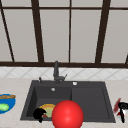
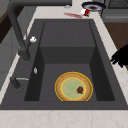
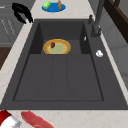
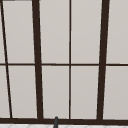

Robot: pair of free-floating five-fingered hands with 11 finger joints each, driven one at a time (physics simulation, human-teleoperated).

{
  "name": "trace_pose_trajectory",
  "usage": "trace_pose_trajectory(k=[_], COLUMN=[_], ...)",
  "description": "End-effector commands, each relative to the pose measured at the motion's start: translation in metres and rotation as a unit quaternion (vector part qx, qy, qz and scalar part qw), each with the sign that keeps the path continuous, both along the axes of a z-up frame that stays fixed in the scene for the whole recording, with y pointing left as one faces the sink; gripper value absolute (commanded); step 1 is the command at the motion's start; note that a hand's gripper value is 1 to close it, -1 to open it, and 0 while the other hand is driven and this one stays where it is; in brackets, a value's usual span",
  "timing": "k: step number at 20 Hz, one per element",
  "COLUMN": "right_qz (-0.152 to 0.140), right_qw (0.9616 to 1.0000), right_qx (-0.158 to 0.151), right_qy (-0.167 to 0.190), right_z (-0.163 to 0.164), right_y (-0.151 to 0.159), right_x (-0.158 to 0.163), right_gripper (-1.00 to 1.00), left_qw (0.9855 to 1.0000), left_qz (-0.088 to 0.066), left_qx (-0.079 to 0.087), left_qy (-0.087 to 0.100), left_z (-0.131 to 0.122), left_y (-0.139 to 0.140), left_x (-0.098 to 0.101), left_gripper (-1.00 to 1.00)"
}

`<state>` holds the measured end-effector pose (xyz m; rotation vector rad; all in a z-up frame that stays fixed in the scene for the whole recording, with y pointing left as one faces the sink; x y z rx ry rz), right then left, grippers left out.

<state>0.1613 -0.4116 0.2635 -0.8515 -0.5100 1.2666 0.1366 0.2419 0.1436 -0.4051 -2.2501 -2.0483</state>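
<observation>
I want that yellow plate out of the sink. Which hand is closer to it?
The left hand. It hangs at the sink's front edge, right beside the yellow plate. The right hand is far off over the counter, by the red things.

Black hand [image 1: 39,114] by yellow-rimmed green plate [image 1: 48,110] in dark grey sink [image 1: 90,100]; red ball [image 1: 67,114]; blue plate [image 1: 6,103].

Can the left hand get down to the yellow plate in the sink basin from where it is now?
Probably yes. The left hand hangs at the basin's front edge, right beside the yellow plate, which lies flat on the basin floor with open space above. Only a small red bit sits on it.
</observation>
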Motion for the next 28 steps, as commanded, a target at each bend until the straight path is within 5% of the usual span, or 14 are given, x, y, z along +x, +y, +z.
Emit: trace_pose_trajectory(k=[1,8,23,28], right_qz=[-0.030,-0.028,-0.086,-0.078], right_qw=[0.9980,0.9951,0.9931,0.9942], right_qx=[0.051,0.050,0.023,0.010], right_qy=[0.021,0.081,0.076,0.073], right_z=[-0.007,-0.022,-0.003,-0.012], right_y=[0.000,0.004,0.006,0.003], right_x=[-0.007,0.004,0.005,0.023], right_gripper=[-1.00,-1.00,-1.00,-1.00], left_qw=[1.0000,1.0000,1.0000,1.0000], left_qz=[0.000,0.000,0.000,0.000], left_qx=[0.000,0.000,0.000,0.000], left_qy=[0.000,0.000,0.000,0.000], left_z=[0.000,0.000,0.000,0.000], left_y=[0.000,0.000,0.000,0.000], left_x=[0.000,0.000,0.000,0.000], left_gripper=[0.00,0.00,0.00,0.00])
